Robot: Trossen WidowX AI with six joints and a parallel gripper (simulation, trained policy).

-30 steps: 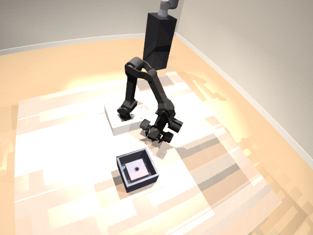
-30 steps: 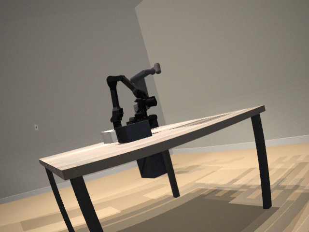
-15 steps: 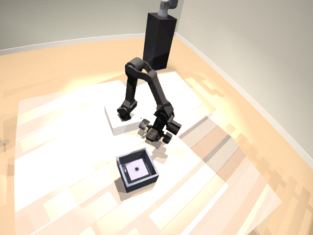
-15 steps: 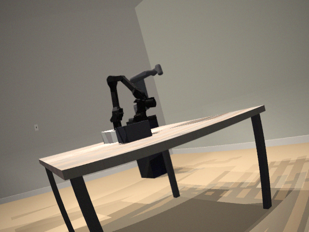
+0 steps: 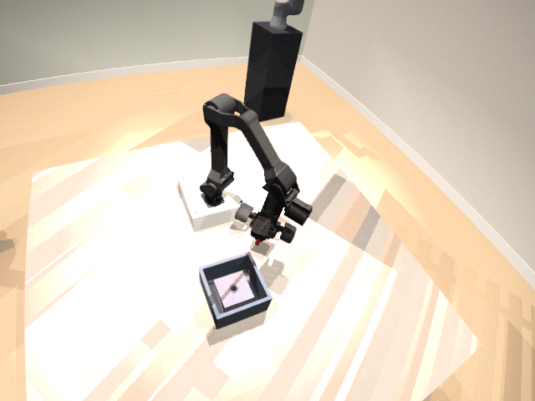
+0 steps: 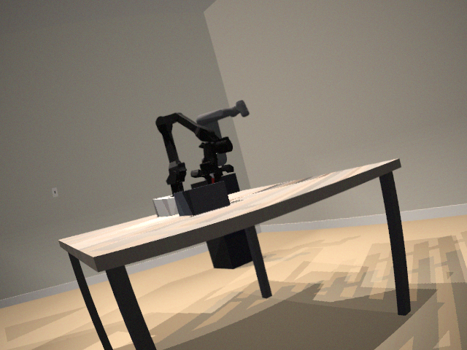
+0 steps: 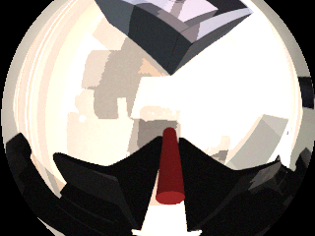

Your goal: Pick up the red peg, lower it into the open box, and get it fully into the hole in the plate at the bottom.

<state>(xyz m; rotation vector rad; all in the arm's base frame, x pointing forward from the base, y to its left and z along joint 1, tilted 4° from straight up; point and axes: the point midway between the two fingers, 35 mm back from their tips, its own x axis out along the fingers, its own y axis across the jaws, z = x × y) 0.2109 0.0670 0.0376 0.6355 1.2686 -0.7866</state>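
Red peg [image 5: 257,242] [image 6: 213,181] [image 7: 170,169] is pinched in the gripper [image 5: 259,240] [image 6: 213,179] [image 7: 170,141], fingers drawn narrow w/ one on each side of it. In wrist view, one round end is shown nearer the cam., the other pointed away. Peg & gripper are held outside the open box [image 5: 235,313] [image 6: 209,197] [image 7: 148,36], near its side; approx. height over the table [image 5: 142,259] [image 6: 181,240] can't be told. Inside the box, a pale plate [image 5: 224,293] is seen at the bottom, w/ a dark round hole [image 5: 233,288] approx. mid-plate; peg isn't in it. Farther out, the black arm [image 5: 263,149] [image 6: 171,144] is bent high at the elbow & mounted on a white block [image 5: 209,220] [image 6: 163,207], set on the same table. Well apart, behind the table, a tall black pedestal [image 5: 270,71] [image 6: 230,250] is topped by a grey arm [image 5: 279,17] [image 6: 217,116].
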